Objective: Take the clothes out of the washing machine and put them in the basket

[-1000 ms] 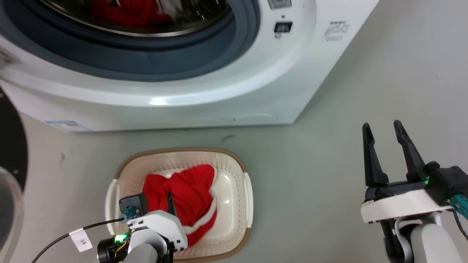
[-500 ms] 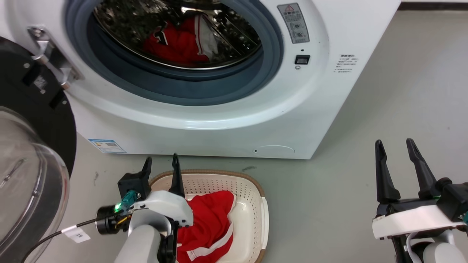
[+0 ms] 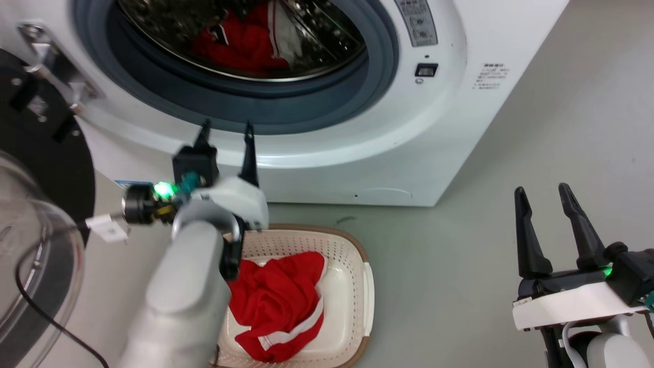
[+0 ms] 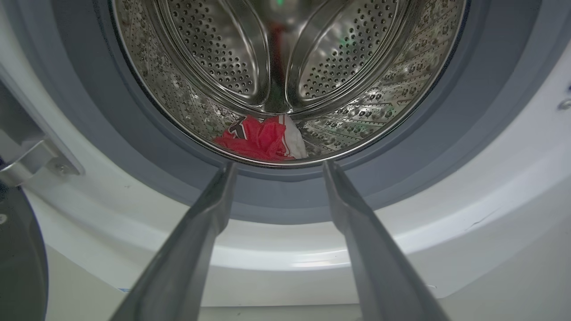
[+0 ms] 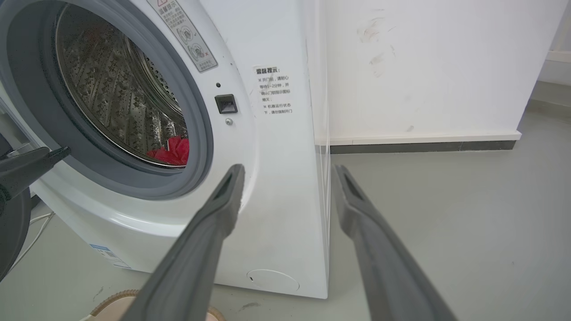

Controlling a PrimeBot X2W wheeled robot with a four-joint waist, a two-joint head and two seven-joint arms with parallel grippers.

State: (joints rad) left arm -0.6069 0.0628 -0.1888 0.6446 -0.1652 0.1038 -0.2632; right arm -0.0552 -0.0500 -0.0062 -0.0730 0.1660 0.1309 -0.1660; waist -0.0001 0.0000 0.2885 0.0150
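The left tool (image 3: 227, 123), spread wide and empty, aims into the washing machine (image 3: 357, 143), lined up for the red clothes (image 3: 240, 43) low in its drum (image 4: 214, 58). The basket (image 3: 365, 286) sits just before the machine, likely for a short carry, with one garment (image 3: 276, 306) inside. The right tool (image 3: 541, 187) waits open and empty beside the machine.

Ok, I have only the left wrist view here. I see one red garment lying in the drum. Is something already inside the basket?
Observer: Yes, a red garment with a white stripe lies in the basket.
Operator: Where does the basket stand?
Observer: On the floor, just in front of the washing machine; in the head view the left forearm crosses over its left side.
Operator: And the other arm?
Observer: The right claw is open and holds nothing, out over the floor to the right of the machine.
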